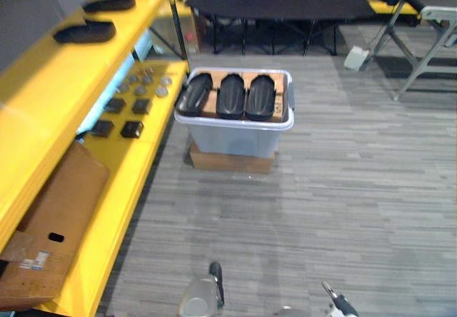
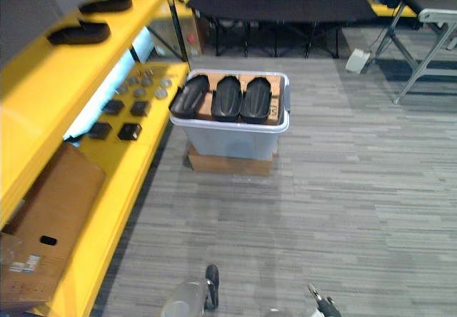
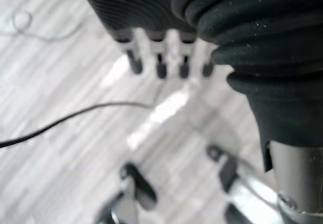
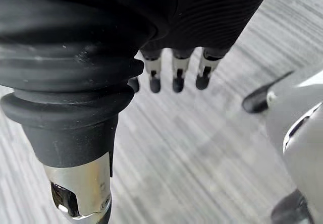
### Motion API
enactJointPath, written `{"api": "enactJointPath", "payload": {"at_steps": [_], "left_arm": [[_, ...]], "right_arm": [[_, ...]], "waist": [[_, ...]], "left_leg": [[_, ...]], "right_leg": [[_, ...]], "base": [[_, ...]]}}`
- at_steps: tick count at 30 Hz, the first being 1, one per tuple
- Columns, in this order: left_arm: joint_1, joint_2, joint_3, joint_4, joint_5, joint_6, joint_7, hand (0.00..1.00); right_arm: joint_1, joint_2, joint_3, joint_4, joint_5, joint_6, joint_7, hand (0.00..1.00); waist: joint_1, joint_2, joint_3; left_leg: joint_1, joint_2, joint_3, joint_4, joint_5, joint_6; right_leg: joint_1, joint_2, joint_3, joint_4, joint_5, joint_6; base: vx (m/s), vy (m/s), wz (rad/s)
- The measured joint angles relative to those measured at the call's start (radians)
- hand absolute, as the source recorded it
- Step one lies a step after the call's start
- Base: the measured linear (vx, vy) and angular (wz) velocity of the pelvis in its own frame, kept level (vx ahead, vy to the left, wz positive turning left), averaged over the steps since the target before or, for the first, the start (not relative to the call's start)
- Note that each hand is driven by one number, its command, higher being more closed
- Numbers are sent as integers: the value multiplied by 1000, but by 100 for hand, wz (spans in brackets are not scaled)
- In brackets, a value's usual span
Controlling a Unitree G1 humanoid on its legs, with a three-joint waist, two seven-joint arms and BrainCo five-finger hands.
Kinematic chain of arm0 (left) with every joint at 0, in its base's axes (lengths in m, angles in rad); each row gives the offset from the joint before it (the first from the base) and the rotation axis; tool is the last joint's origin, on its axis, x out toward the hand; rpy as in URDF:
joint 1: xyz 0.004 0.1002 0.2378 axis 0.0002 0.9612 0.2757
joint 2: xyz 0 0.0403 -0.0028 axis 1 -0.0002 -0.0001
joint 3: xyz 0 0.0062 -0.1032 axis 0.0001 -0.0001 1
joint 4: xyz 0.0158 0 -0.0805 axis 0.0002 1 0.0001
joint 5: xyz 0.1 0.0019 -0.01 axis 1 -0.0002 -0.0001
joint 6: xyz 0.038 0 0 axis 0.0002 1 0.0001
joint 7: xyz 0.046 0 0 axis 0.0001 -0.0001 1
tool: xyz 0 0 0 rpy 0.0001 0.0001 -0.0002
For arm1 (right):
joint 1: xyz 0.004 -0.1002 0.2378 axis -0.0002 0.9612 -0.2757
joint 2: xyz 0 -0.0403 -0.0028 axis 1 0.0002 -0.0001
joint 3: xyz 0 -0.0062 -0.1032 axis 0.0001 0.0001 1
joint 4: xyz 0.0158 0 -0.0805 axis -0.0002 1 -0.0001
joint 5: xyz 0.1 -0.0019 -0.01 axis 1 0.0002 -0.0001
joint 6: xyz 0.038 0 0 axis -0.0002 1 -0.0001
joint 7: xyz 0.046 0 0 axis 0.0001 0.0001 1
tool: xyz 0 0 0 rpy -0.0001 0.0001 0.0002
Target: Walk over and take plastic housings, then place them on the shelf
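Left wrist view: the left hand (image 3: 160,52) hangs over grey plank-patterned floor (image 1: 343,188), its fingers (image 3: 135,57) loosely extended and holding nothing. In the right wrist view the right hand (image 4: 176,70) hangs the same way, fingers relaxed and empty.

From the head camera, a yellow shelf (image 1: 118,210) runs along the left. A flat cardboard box (image 1: 53,217) lies on the nearest part of its lower board. Beyond it are small dark blocks (image 1: 132,128), then grey discs (image 1: 143,81).

Just beside the shelf, well ahead of both hands, a clear bin (image 1: 234,135) stands on a cardboard base (image 1: 230,162). Three black plastic housings (image 1: 230,96) lie side by side on brown card in the bin.

The upper board carries further black shells (image 1: 86,31). Farthest back stands a long black cot (image 1: 285,4).
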Motion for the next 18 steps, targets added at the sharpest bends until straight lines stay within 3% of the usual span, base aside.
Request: {"api": "enactJointPath", "payload": {"at_steps": [1,3,5,7,9,10,12,13,14,16,18], "left_arm": [[-10,15,-9,-5,33,-15,-21,0],[-38,58,-48,-33,55,-20,-65,0],[-76,89,-62,-49,50,-37,-74,0],[-106,113,-99,-50,46,-45,-73,0],[-135,129,-148,-52,20,-56,-65,0],[-131,134,-163,-52,-1,-56,-63,0],[-118,144,-166,-52,-24,-56,-56,0],[-112,149,-174,-52,-29,-56,-32,0],[-114,128,-178,-51,-29,-54,-11,0],[-92,94,-168,-51,-46,-61,75,0],[-81,66,-136,-55,-86,-80,100,0]], "right_arm": [[4,18,1,5,-7,0,1,0],[12,38,12,16,-12,-2,-1,0],[0,25,48,11,-13,-5,-3,0],[-3,22,61,-6,-12,-17,-12,0],[-9,11,58,-24,-13,-24,-23,0],[-7,6,57,-24,-16,-23,-23,0],[7,7,59,-24,-53,-21,-23,0],[26,3,66,-12,-61,-16,-24,0],[22,-10,65,-7,-60,-10,-25,0],[21,-38,68,-6,-61,1,-35,0],[26,-36,66,-3,-71,-1,-45,0]], "waist": [[-1,-6,2],[-8,-9,2],[-27,-2,0],[-34,21,-1],[-47,35,5],[-50,37,8],[-52,21,4],[-60,17,7],[-62,56,8],[-65,103,-11],[-62,104,-11]], "left_leg": [[45,-12,3,-8,-19,10],[139,-21,6,-31,-51,17],[207,-13,2,-90,-50,15],[227,21,-2,-121,-49,1],[233,61,-19,-135,-64,-36],[249,80,-24,-136,-80,-63],[284,92,-27,-130,-109,-107],[323,117,-53,-116,-153,-145],[330,152,-61,-110,-170,-155],[320,217,-82,-62,-162,-172],[219,235,-135,163,-111,-162]], "right_leg": [[-73,-24,19,196,18,50],[-155,-45,9,376,-16,39],[-217,-36,-39,299,-36,9],[-273,0,-39,91,-25,12],[-320,20,1,-173,82,17],[-323,24,31,-296,181,25],[-309,18,53,-372,289,37],[-286,26,56,-347,441,30],[-287,60,38,-308,402,19],[-305,109,4,-228,309,-16],[-286,114,-21,-185,255,-34]], "base": [[237,103,-7],[376,63,0],[420,5,6],[354,-62,12],[344,-132,21],[286,-156,10],[440,-342,11],[409,-384,23],[373,-363,23],[330,-255,23],[326,-276,29]]}}
